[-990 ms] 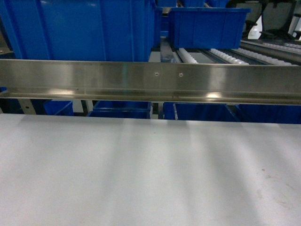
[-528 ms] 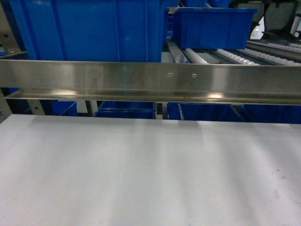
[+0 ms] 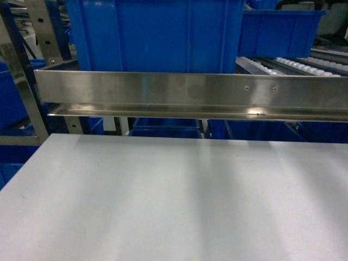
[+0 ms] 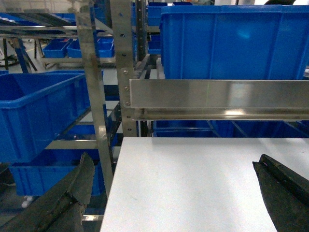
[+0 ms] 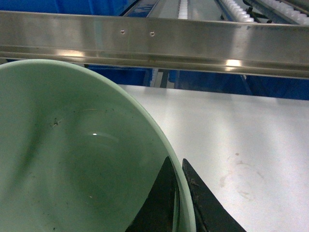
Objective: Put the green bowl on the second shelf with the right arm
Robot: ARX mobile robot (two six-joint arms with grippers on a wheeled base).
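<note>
A wide white tabletop (image 3: 179,201) fills the near part of the head view, and at its far edge runs the brushed-steel front beam of the second shelf (image 3: 190,92), with white roller tracks (image 3: 304,66) behind it on the right. A large blue bin (image 3: 155,35) stands on that shelf at the left, and a smaller blue bin (image 3: 280,33) sits farther back to the right. The green bowl (image 5: 82,154) is in the right hand (image 5: 177,203), raised above the tabletop and short of the beam; the hand's dark fingers (image 5: 205,208) are pinched on the bowl's rim, one inside and one outside. The left hand (image 4: 174,193) stands wide apart with nothing between its fingers, apparently over the tabletop's left edge.
</note>
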